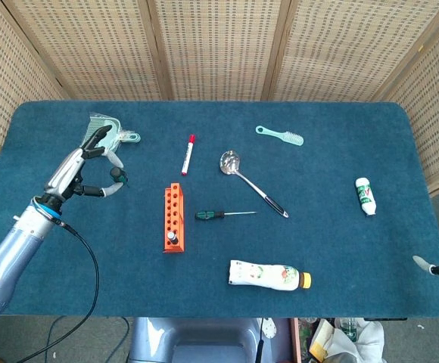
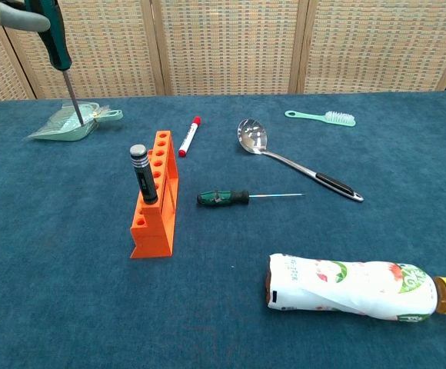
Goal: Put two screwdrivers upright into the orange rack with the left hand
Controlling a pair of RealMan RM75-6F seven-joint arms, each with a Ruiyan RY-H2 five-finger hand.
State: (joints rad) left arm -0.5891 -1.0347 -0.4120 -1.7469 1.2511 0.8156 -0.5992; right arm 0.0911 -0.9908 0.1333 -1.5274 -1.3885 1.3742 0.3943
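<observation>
My left hand (image 1: 82,168) is raised over the table's left side, gripping a green-handled screwdriver (image 2: 56,40) with its shaft pointing down. In the chest view only the fingers (image 2: 11,14) show, at the top left corner. The orange rack (image 1: 173,215) (image 2: 155,201) stands right of the hand, with a black-handled screwdriver (image 2: 141,172) upright in a near hole. A second green-handled screwdriver (image 1: 213,215) (image 2: 224,197) lies flat just right of the rack. Only two spread fingertips of my right hand (image 1: 431,265) show past the table's right edge, with nothing in them.
A teal dustpan (image 1: 102,134) lies behind the left hand. A red marker (image 1: 188,153), a metal spoon (image 1: 250,181) and a green brush (image 1: 280,135) lie behind the rack. A squashed bottle (image 1: 269,274) lies near the front edge, a small white bottle (image 1: 365,195) at the right.
</observation>
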